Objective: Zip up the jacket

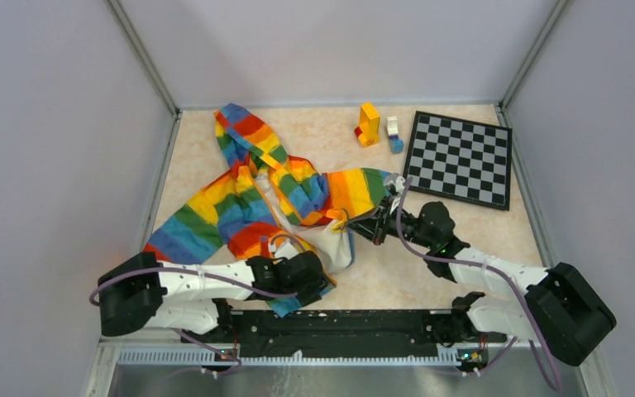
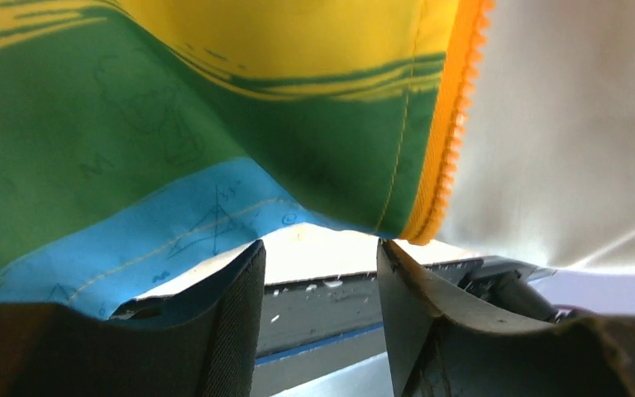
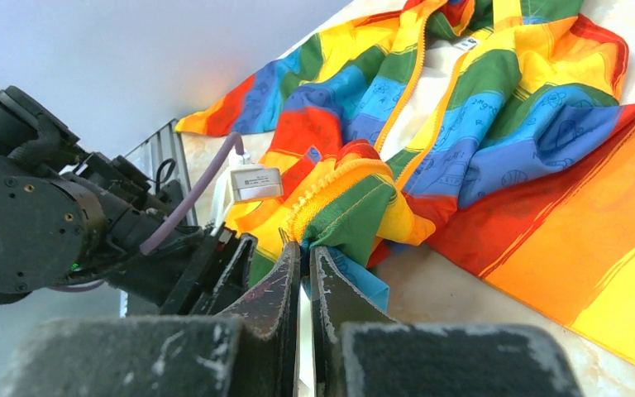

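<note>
Two tools work at the jacket (image 1: 240,207), which lies rumpled and unzipped on the worktop (image 1: 397,277), spread from the upper left of the top view down toward the centre, its hood at the top and one sleeve stretched right. The right tool (image 1: 355,223) sits near the middle of that view, at the jacket's lower front edge. In its wrist view the right tool (image 3: 304,252) has its jaws all but together, pinching a fold of green and blue hem just below the orange zipper (image 3: 331,186). The left tool (image 1: 310,277) is at the lower centre, over the jacket's bottom corner, with blue cloth showing beneath it. In its own wrist view the left tool (image 2: 318,248) stands partly apart, with the worktop visible through the gap. The hem hangs across the top of the frame, the blue stripe lies against the left finger (image 2: 231,314), and the end of the zipper (image 2: 442,165) meets the tip of the other. Nothing is clamped between them. A chessboard (image 1: 460,157) and some blocks (image 1: 368,124) sit at the upper right, well apart from the jacket.
</note>
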You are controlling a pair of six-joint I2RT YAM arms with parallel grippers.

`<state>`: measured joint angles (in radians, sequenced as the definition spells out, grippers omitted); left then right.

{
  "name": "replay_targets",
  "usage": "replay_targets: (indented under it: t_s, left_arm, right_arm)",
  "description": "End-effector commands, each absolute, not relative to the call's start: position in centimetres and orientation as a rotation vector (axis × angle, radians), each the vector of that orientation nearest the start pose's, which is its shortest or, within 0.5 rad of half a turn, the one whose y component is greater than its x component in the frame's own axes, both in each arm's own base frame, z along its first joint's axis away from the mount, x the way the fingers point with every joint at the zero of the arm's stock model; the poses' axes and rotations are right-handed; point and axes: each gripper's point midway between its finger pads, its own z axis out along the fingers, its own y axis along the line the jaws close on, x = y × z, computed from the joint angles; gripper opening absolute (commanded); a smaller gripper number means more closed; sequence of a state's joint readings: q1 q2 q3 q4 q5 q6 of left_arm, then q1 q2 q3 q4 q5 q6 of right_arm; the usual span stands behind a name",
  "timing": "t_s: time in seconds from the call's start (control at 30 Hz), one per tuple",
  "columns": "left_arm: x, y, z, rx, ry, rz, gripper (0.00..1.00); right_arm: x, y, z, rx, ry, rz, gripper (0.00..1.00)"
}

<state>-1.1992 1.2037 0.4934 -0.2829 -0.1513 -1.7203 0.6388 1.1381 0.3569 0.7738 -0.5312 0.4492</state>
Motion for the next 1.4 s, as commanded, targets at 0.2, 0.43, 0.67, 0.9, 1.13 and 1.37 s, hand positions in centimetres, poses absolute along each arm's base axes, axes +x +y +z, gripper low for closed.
replay_targets:
  t_s: [0.2,0.43,0.67,0.9,1.13,1.37]
  left_arm:
    - [13.7,-29.2,4.8,-0.904,2.449,-0.867,0.55]
    - [13.7,-28.5,3.5,-0.95,2.448,-0.823,0.48]
    - [14.1,-27.6,3.2,-0.87,2.425,-0.786,0.22]
    - [14.1,-27.3,4.4,-0.735,2.403,-0.818,0.06]
    - [13.8,-28.5,8.2,-0.262,2.344,-0.907,0.0]
    - [11.9,-28.3,13.0,0.256,2.124,-1.052,0.0]
  right_arm:
    - [21.3,28.2,20.6,-0.581,1.519,1.238,0.0]
    - [21.2,28.2,20.8,-0.582,1.51,1.244,0.0]
    - [21.2,28.1,20.5,-0.581,1.518,1.244,0.0]
    - [21.3,28.4,20.2,-0.592,1.535,1.251,0.0]
    - [20.0,29.2,20.1,-0.671,1.544,1.328,0.0]
    - [17.4,30.3,20.3,-0.837,1.484,1.485,0.0]
